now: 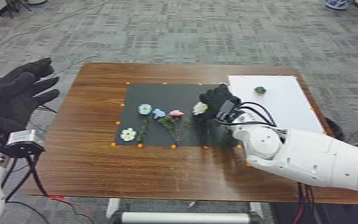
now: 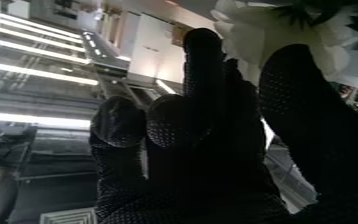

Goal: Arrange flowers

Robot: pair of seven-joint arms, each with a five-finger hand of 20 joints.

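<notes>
Black fabric covered the robot's right hand (image 1: 220, 96), which was low over the right part of a dark mat (image 1: 146, 94). A white flower (image 1: 200, 108) was just beside it, on its left. In the right wrist view, pale petals were close to the tip end of the right hand (image 2: 229, 150); whether the hand gripped the flower, I cannot tell.

To the left of that flower, three more blooms stood out against the mat: a pink flower (image 1: 176, 113), then a blue flower (image 1: 159, 114), then a pale blue-green flower (image 1: 145, 108). Green stems (image 1: 168, 123) ran from this group toward the near edge. Another white flower (image 1: 128, 134) was near the mat's near left corner.

Small orange markers (image 1: 142, 145) dotted the mat's border. Right of the mat was a white sheet (image 1: 286, 107) with a small, round, dark greenish object (image 1: 260, 90), too small to identify. Everything was on a brown wooden worktop (image 1: 113, 172). The robot's left hand (image 1: 17, 95) was raised beyond the left edge, wide, its fingers spread.
</notes>
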